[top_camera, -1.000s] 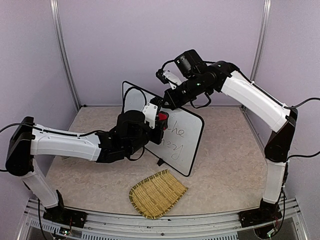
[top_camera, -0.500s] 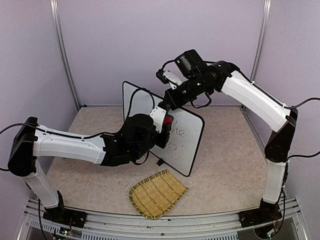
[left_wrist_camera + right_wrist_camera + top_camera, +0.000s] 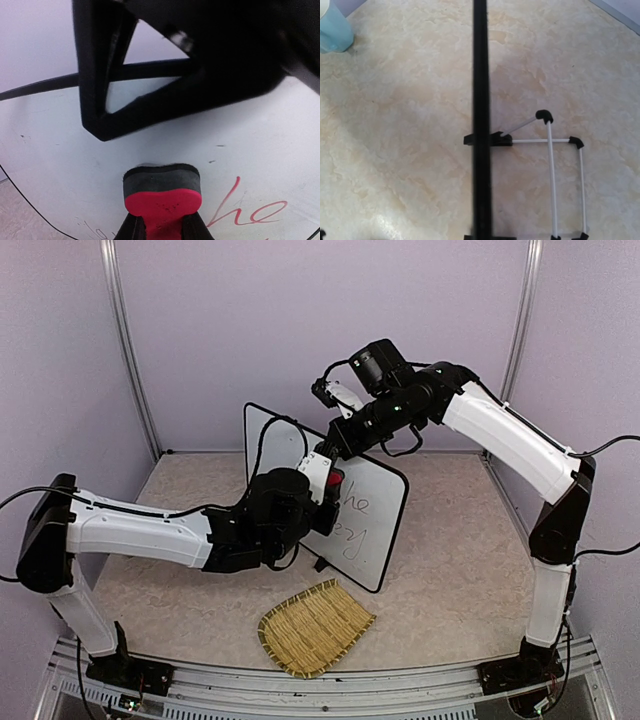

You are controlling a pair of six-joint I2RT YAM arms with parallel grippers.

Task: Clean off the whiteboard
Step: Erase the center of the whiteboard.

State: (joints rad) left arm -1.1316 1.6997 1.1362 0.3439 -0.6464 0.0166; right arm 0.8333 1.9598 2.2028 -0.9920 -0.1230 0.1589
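1. The mat (image 3: 315, 627) lies at 6 o'clock of the board (image 3: 388, 535), just beside its near corner. If the board slides or topples toward the robot, that is likely where it lands.
2. The left gripper (image 3: 330, 483) is clamped narrowly on the red eraser (image 3: 161, 192), whose dark felt face meets the board. Too hard a press could push the upright board back on its thin stand (image 3: 551, 175). Too light a press would probably only smear the ink.
3. The writing (image 3: 357, 507) sits at about 4 o'clock of the eraser, toward the board's lower right, and is not yet wiped. A stroke aimed elsewhere would miss it, and one running too far could slip off the rim.
4. The right gripper (image 3: 330, 447) is closed on the board's top rim, close above the eraser at 12 o'clock. An upward wipe could knock the two grippers together.
5. Pose, nearest first — the left arm reaches low and long from its base at 8 o'clock, forearm almost level, wrist turned to face the board.
6. The board stands upright mid-table (image 3: 450, 580) on its feet, angled, with its written face toward 7 o'clock.
7. Farthest — the right arm rises from 4 o'clock, arches high and comes down over the board's top edge.
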